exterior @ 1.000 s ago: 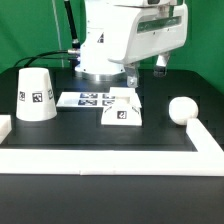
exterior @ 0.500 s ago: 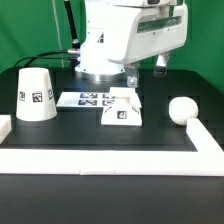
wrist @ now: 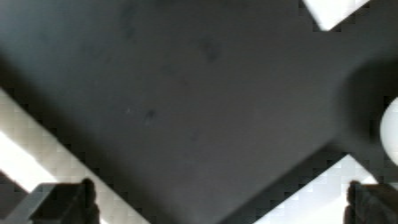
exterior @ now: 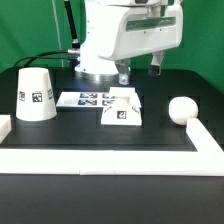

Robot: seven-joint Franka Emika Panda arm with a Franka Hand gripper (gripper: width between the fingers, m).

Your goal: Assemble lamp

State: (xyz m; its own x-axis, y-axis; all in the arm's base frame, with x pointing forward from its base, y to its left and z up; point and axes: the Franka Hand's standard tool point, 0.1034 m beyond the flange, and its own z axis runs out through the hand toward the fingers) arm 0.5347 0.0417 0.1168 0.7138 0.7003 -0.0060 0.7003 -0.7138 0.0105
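Lamp base (exterior: pixel 122 113): sits on the black table (exterior: pixel 150 135) just below the claw (exterior: pixel 139 68) and nearer the camera, tag face outward, clear of the fingers. Lamp shade (exterior: pixel 35 95): stands wide end down, well off to the exterior view's left of the claw, a tag on its wall. Lamp bulb (exterior: pixel 181 110): rests on the table to the exterior view's right of the claw and lower, touching neither base nor shade. Marker board (exterior: pixel 88 99): lies flat between shade and base, below the claw and a little toward the exterior view's left, its near end just beside the base. White border rail (exterior: pixel 100 155): runs along the table's near edge, farther from the claw than any lamp part, and turns up both sides. Arm's white housing (exterior: pixel 130 30): fills the top of the exterior view above the claw, black cables (exterior: pixel 50 58) trailing behind toward the exterior view's left. Claw itself: hangs in the air above the table, spread wide, gripping nothing. Wrist view: claw (wrist: pixel 222 205) with both dark fingertips (wrist: pixel 63 204) far apart and dark tabletop and parts of white strips between them. At the rim of that view, beyond the fingertips: a curved white shape (wrist: pixel 388 128) and a white strip (wrist: pixel 36 150); cannot tell which objects. All three lamp pieces separate, none joined
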